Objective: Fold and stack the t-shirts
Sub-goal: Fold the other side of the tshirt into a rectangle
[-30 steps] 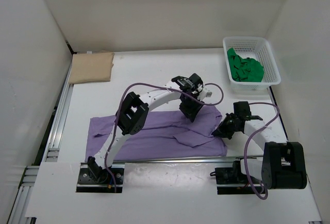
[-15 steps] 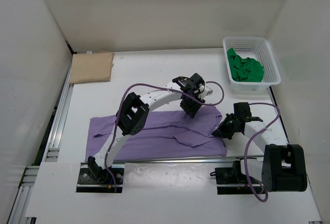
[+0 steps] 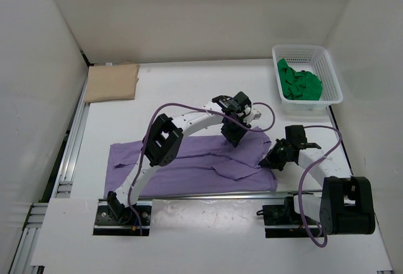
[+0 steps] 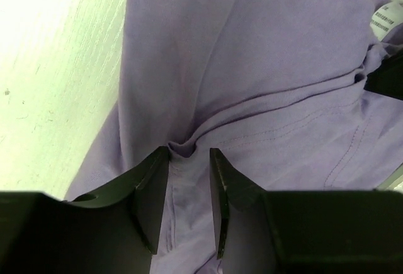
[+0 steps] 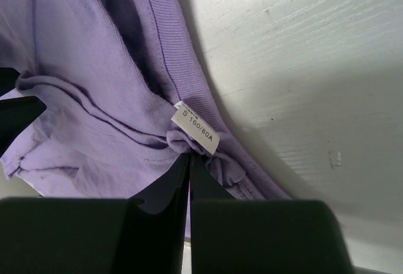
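The light purple t-shirt [image 3: 189, 164] lies spread across the near middle of the table. My left gripper [image 3: 232, 137] is down on its far right part. In the left wrist view its jaws [image 4: 189, 154] stand a little apart with a raised fold of purple cloth [image 4: 264, 53] between the tips. My right gripper [image 3: 272, 159] is at the shirt's right edge, shut on bunched purple cloth [image 5: 82, 97] of the collar beside the white size label [image 5: 196, 126]. The tan t-shirt [image 3: 112, 82] lies folded at the far left. The green t-shirt [image 3: 299, 84] is crumpled in the basket.
A white lattice basket [image 3: 306, 50] stands at the far right corner. White walls close in the table on three sides. A metal rail [image 3: 72, 142] runs along the left edge. The left arm's purple cable [image 3: 154, 113] loops above the shirt.
The left jaws have narrowed a little around the cloth fold, and the left wrist has shifted slightly. The right arm has held still.
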`<state>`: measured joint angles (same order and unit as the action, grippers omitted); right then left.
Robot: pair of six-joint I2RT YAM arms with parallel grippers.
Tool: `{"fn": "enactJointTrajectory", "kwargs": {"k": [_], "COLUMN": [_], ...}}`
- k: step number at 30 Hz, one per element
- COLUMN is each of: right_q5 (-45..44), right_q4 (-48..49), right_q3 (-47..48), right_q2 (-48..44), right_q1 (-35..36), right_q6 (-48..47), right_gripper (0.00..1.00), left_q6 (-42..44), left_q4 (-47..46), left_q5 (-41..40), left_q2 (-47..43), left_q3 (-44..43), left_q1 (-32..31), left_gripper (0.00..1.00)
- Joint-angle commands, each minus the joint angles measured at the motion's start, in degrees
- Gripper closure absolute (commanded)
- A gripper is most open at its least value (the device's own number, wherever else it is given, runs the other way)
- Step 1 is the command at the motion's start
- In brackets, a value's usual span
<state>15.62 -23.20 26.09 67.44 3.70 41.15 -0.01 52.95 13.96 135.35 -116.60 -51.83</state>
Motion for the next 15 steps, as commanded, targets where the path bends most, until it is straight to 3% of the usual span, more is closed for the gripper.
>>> {"fn": "enactJointTrajectory", "kwargs": {"k": [1, 4, 7, 15], "right_q5": [-3.75, -4.28, -4.28, -8.57], "right_q4": [-3.78, -4.3, -4.92, -10.28], "right_q3": [-0.07, -0.07, 0.54, 6.78], "right_q2": [0.15, 0.15, 0.15, -6.79], "right_q1": [-0.1, -0.1, -0.1, -0.1], "right_q6": [-2.12, -2.65, -2.65, -8.36], "right_gripper": [1.0, 1.0, 1.0, 1.0], "left_q6": [0.01, 0.01, 0.01, 0.01], "left_q4": [0.14, 0.14, 0.14, 0.14], "left_q5": [-0.85, -0.86, -0.86, -0.16], "left_q2": [-0.96, -0.44, -0.44, -11.66], "left_q3": [0.4, 0.4, -0.12, 2.16], "left_q1": [-0.29, -0.29, -0.29, -0.29], "left_gripper": [0.56, 0.63, 0.9, 0.9]}}
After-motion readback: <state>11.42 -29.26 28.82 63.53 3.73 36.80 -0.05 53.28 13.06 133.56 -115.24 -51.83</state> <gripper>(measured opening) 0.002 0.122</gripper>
